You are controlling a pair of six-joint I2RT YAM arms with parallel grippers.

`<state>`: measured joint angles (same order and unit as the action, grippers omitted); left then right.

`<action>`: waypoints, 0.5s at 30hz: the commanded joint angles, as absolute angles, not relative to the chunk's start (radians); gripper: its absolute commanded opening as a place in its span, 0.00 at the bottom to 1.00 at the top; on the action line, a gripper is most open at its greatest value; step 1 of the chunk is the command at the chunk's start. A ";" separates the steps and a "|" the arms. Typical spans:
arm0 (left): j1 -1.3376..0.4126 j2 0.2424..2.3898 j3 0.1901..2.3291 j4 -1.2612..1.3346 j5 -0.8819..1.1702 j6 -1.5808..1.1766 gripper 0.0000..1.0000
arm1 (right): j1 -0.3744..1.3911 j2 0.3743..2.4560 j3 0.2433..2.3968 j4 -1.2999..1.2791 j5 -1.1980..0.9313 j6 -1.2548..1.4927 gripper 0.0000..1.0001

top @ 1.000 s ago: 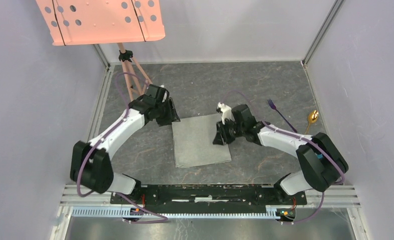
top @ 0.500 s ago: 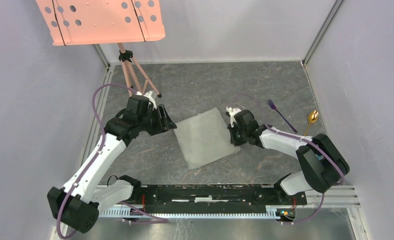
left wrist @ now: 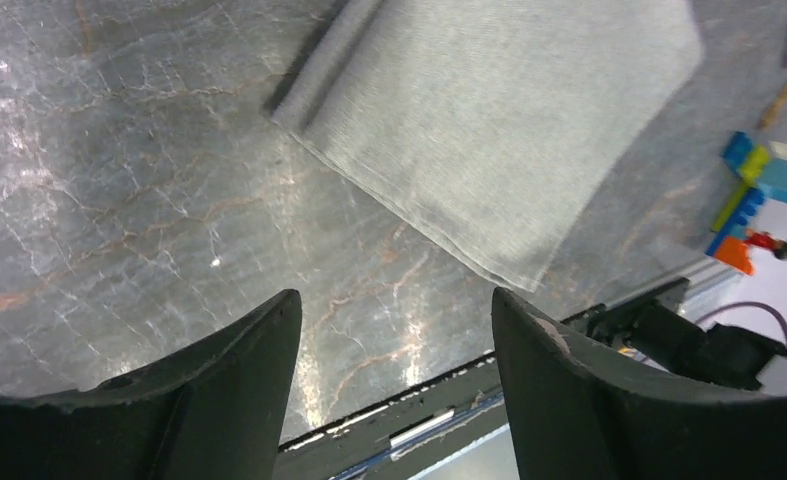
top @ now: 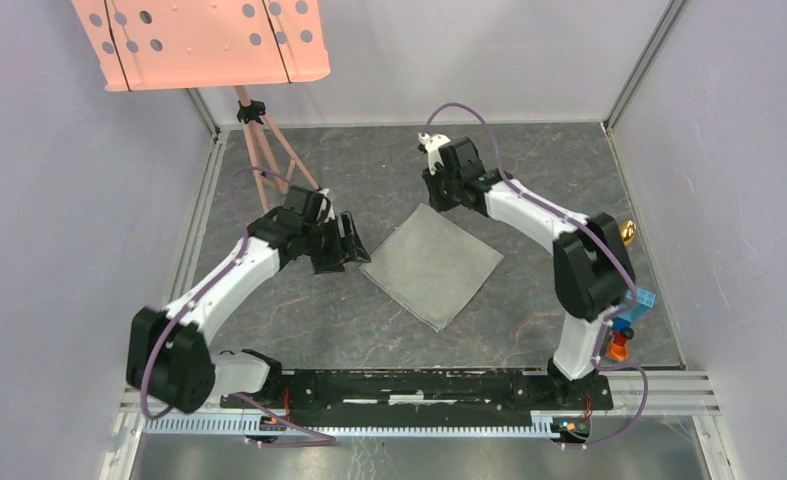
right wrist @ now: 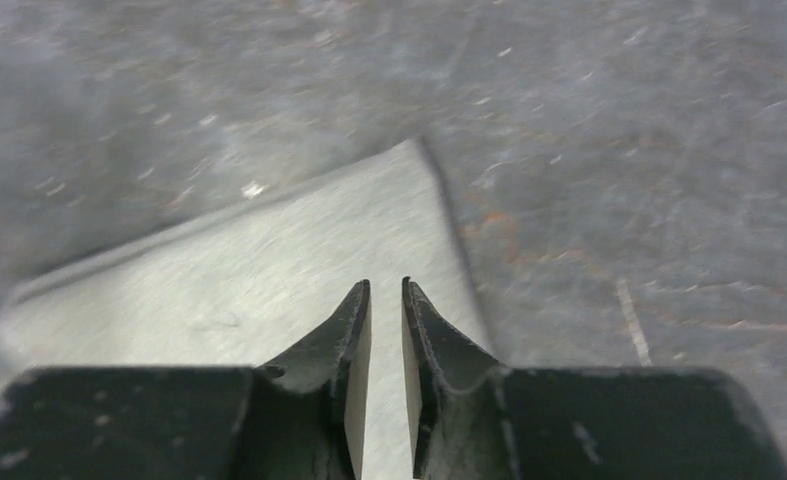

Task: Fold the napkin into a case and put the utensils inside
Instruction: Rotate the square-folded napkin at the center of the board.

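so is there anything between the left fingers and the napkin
nothing: in the left wrist view only bare marbled tabletop lies between the open left fingers and the napkin.

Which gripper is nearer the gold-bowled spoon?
Right. The right gripper is left of the spoon, near the far corner of the grey cloth napkin; the left gripper lies farther, off its left corner.

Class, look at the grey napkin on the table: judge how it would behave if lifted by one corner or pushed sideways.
Probably floppy: the napkin lies thin and flat against the table, so a lifted corner would likely drape. Pushed, it may bunch rather than slide; its folded edge suggests it creases easily.
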<state>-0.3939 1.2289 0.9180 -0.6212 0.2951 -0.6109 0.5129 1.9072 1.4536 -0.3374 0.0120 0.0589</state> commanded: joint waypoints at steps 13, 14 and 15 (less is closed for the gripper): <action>-0.415 1.767 1.206 -0.569 0.182 -0.367 0.71 | 0.425 1.372 0.812 -0.225 -0.360 0.151 0.23; -0.415 1.782 1.203 -0.557 0.191 -0.369 0.68 | 0.417 1.364 0.799 -0.223 -0.366 0.149 0.23; -0.415 1.793 1.199 -0.547 0.198 -0.371 0.66 | 0.413 1.358 0.792 -0.218 -0.376 0.148 0.22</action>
